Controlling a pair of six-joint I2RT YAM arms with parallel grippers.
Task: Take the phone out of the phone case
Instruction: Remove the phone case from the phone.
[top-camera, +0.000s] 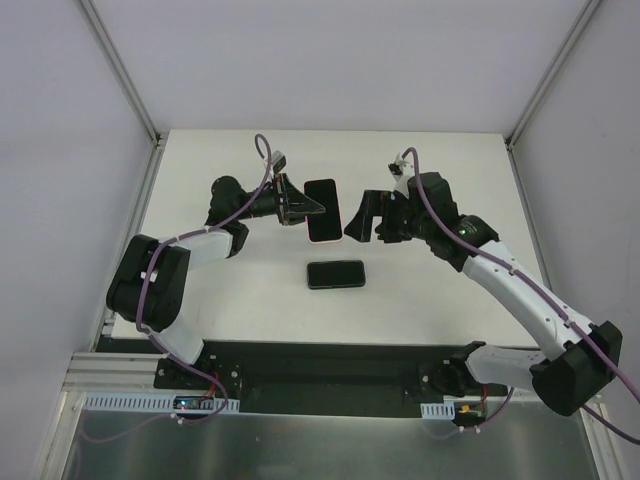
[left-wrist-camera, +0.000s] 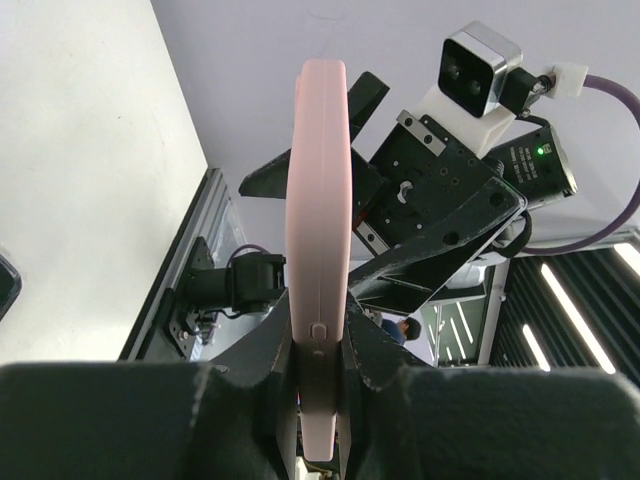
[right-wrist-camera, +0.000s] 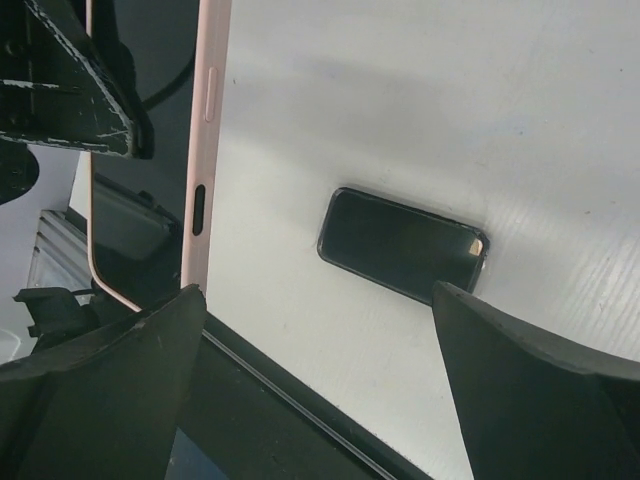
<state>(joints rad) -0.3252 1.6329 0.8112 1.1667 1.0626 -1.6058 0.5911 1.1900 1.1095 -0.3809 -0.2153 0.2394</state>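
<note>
My left gripper (top-camera: 300, 205) is shut on the edge of a pink phone case (top-camera: 322, 210) and holds it roughly flat above the table. In the left wrist view the case (left-wrist-camera: 317, 180) is between the fingers (left-wrist-camera: 262, 375). Its dark glossy face shows in the right wrist view (right-wrist-camera: 205, 130); I cannot tell whether a phone sits in it. A black phone (top-camera: 336, 273) lies flat on the table below, also in the right wrist view (right-wrist-camera: 402, 245). My right gripper (top-camera: 358, 222) is open and empty just right of the case, jaws wide apart (right-wrist-camera: 318, 290).
The white table (top-camera: 450, 180) has a black front edge (top-camera: 330, 350) near the arm bases. White walls enclose the back and both sides.
</note>
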